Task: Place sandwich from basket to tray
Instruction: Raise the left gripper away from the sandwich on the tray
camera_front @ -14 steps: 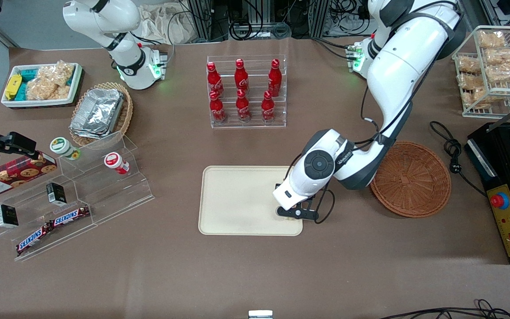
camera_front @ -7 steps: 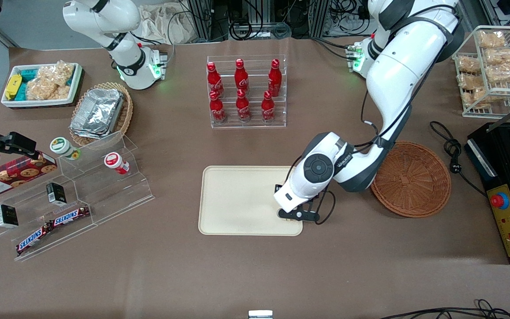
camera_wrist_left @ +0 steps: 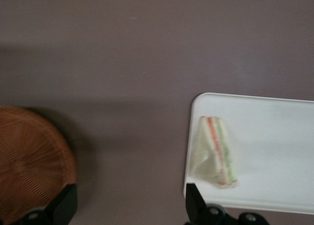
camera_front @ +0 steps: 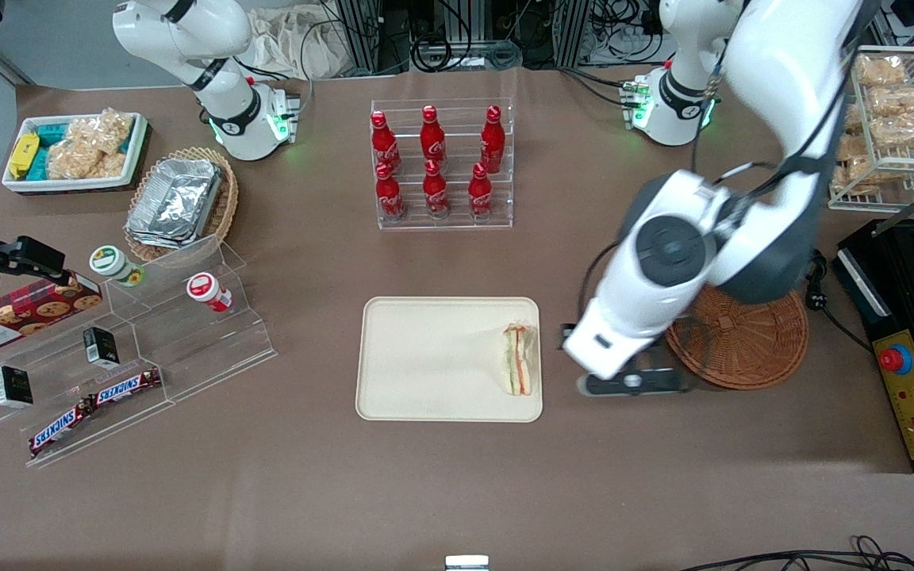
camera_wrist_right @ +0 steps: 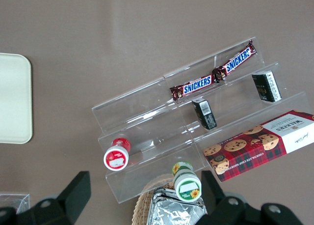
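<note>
The sandwich, a wrapped wedge with orange and green layers, lies on the cream tray at the edge nearest the working arm's end. It also shows in the left wrist view on the tray. The reddish-brown basket is empty and partly covered by the arm; the left wrist view shows its rim. My left gripper hangs open and empty above the bare table between tray and basket, its two fingers wide apart.
A rack of red cola bottles stands farther from the front camera than the tray. An acrylic stepped display with snacks lies toward the parked arm's end. A black appliance and a cable sit beside the basket.
The gripper has let go of the sandwich, which now lies on the tray. The gripper has risen and swung off the tray toward the basket.
</note>
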`<action>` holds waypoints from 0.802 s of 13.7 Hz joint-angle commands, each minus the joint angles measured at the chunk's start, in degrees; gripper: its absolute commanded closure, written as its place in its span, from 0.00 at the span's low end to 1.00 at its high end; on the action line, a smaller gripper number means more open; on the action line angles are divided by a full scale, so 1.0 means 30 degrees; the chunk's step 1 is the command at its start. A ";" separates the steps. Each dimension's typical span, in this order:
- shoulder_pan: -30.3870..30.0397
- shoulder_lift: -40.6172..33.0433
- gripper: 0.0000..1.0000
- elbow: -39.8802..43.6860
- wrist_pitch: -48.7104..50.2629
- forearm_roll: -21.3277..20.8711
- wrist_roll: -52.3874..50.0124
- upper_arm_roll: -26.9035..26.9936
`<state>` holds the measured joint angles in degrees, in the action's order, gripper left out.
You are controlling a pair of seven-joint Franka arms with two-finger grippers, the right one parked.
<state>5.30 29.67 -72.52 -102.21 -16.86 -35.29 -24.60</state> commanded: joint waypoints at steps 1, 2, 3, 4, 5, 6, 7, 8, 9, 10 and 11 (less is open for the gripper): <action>-0.1440 -0.2060 0.01 -0.0876 0.0816 0.0169 -0.0074 0.0318; -0.1793 -0.2356 0.01 -0.0847 0.1776 0.0111 0.0042 0.0318; -0.1826 -0.2417 0.01 -0.0702 0.2801 -0.0121 0.0449 0.0318; -0.1884 -0.2563 0.01 -0.0526 0.3333 -0.0152 0.1236 0.0376; -0.2349 -0.3058 0.01 -0.0495 0.3541 0.0050 0.2259 0.0376; -0.2962 -0.3382 0.01 -0.0524 0.3573 0.0168 0.2937 0.0376; -0.3259 -0.3733 0.01 -0.0524 0.3892 0.0343 0.3407 0.0347; -0.3610 -0.3939 0.01 -0.0524 0.4301 0.0635 0.4021 0.0376; -0.4077 -0.4144 0.00 -0.0524 0.4479 0.0783 0.4520 0.0376; -0.4430 -0.4495 0.00 -0.0553 0.4771 0.0872 0.5018 0.0376; -0.5274 -0.4556 0.00 -0.0583 0.5006 0.1047 0.5923 0.0318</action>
<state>-6.93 18.33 -72.81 -88.75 -15.47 -21.71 -23.27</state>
